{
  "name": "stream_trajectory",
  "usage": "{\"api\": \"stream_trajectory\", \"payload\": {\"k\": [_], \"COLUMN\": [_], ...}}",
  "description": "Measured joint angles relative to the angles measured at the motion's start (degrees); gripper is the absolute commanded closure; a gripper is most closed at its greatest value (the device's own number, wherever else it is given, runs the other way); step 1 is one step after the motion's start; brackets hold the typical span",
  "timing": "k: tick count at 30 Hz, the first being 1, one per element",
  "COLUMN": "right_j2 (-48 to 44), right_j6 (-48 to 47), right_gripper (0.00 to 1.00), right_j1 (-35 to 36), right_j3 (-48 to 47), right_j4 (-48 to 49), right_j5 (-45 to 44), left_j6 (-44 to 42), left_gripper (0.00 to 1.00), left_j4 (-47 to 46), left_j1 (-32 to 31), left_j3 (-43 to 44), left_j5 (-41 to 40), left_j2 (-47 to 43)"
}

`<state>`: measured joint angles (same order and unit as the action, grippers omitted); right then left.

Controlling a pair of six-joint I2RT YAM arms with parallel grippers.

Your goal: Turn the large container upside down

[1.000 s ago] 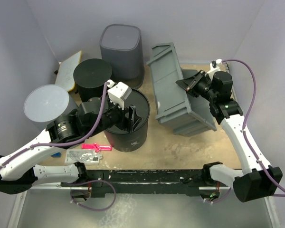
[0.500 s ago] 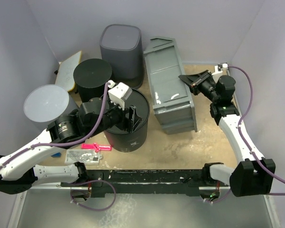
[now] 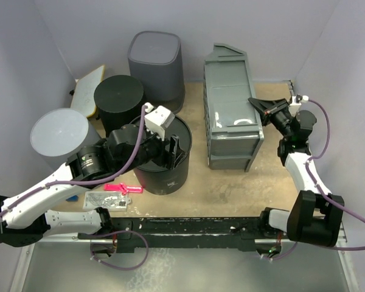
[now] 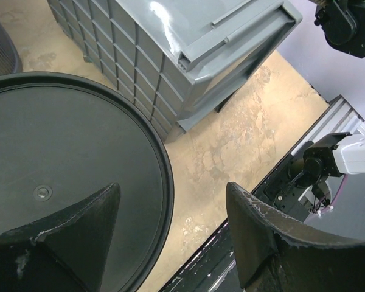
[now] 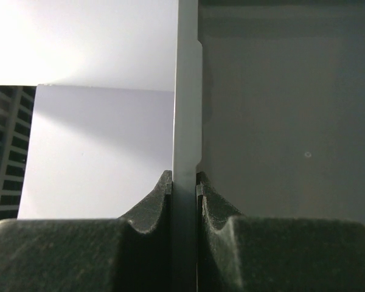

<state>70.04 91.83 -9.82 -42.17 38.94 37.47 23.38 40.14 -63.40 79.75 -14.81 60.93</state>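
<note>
Grey container (image 3: 231, 115): smooth face up
Right gripper (image 3: 257, 104): arm reaching forward; clamped on container's edge
Left gripper (image 3: 173, 152): arm bent; spread above black bin (image 3: 161, 173)

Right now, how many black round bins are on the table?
2. The nearer black bin stands left of the large grey crate; the farther black bin is behind it, leftward.

The table (image 3: 231, 188) is viewed from above and behind by the top camera; the large container (image 3: 230, 109), shared by all three views, is overlooked from the left wrist and framed close-up from the right.
</note>
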Motion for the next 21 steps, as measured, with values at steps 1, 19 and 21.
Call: {"api": "stream_trajectory", "payload": {"k": [1,19,21], "right_j2": [0.02,1.29,2.12], "right_j6": [0.35,8.13,9.35], "right_gripper": [1.00,1.00,1.00], "right_j1": [-0.37,-11.98,-11.85], "right_j3": [-0.02,4.94,5.22], "right_j4": [0.46,11.80,12.72], "right_j5": [0.52,5.64,5.99], "left_j6": [-0.02,0.00,-0.02], "left_gripper": [0.33,0.33,0.33], "left_j4": [-0.04,-0.24,-0.28], "left_j1": [0.00,0.00,0.00], "left_j3": [0.00,0.00,0.00], "left_j5": [0.04,0.74,0.98], "left_j2": [0.26,1.51,2.08]}}
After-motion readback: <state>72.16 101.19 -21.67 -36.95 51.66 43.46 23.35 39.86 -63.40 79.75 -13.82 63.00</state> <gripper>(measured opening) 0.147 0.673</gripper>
